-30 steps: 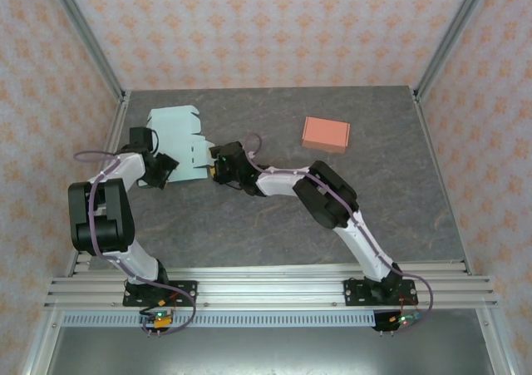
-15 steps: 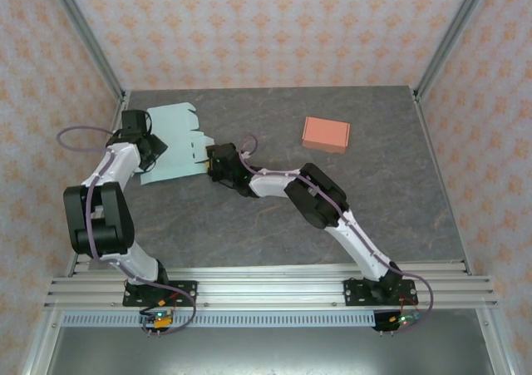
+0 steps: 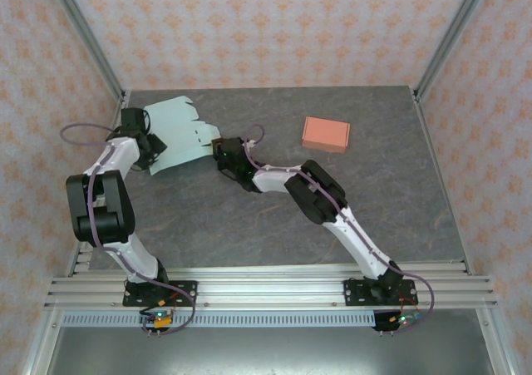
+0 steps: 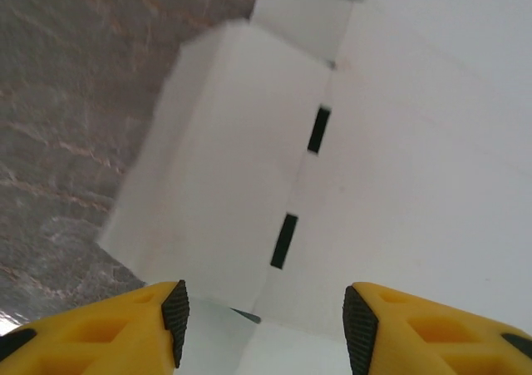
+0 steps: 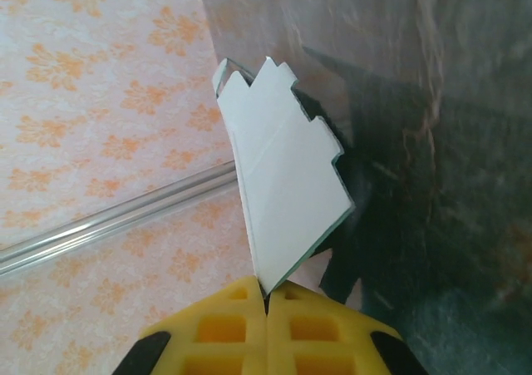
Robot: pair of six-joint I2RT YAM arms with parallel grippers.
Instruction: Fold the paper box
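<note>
Pale notched paper box (image 3: 179, 130), right pincer (image 5: 267, 296) pinching its edge, left pincer (image 4: 266, 313) spread apart, mottled grey table (image 3: 302, 224)

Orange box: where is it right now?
Top view: the orange box lies near the far edge of the table, right of centre, beyond the right arm and right of the pale paper sheet.

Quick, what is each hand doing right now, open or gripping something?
Left hand: open, over the flat paper box.
Right hand: shut on the paper box's edge.
</note>
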